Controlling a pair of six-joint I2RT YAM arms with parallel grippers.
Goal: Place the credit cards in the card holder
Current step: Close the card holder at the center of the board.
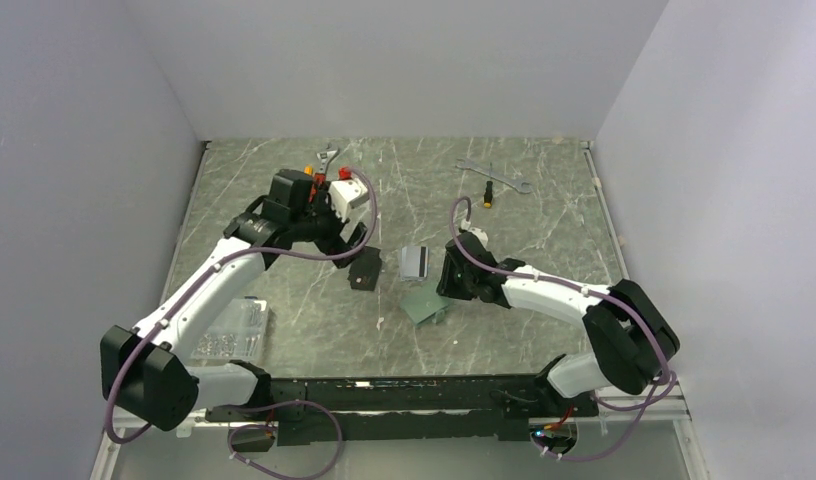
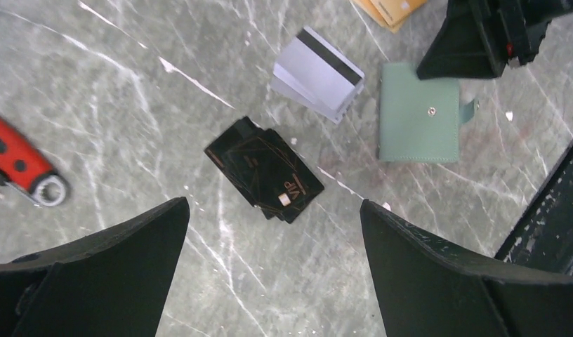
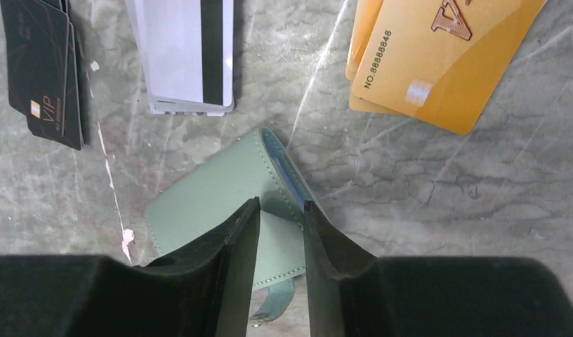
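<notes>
The sage-green card holder point(image 3: 206, 200) lies on the marble table, its tab point(image 3: 273, 309) unsnapped and a blue-green inner edge showing. My right gripper point(image 3: 281, 203) is narrowly closed on its cover edge, seen from above point(image 1: 449, 278). A stack of black cards point(image 2: 264, 168) lies just ahead of my left gripper point(image 2: 273, 202), which is wide open, empty and above the table. Silver-grey striped cards point(image 2: 317, 72) lie between the black cards and the card holder point(image 2: 418, 112). Orange-gold cards point(image 3: 438, 56) lie beyond the holder.
Two wrenches point(image 1: 494, 172) point(image 1: 327, 160) and a small screwdriver point(image 1: 489, 195) lie near the back of the table. A red-handled tool point(image 2: 20, 165) lies left of the black cards. A clear plastic box point(image 1: 229, 332) sits at the near left.
</notes>
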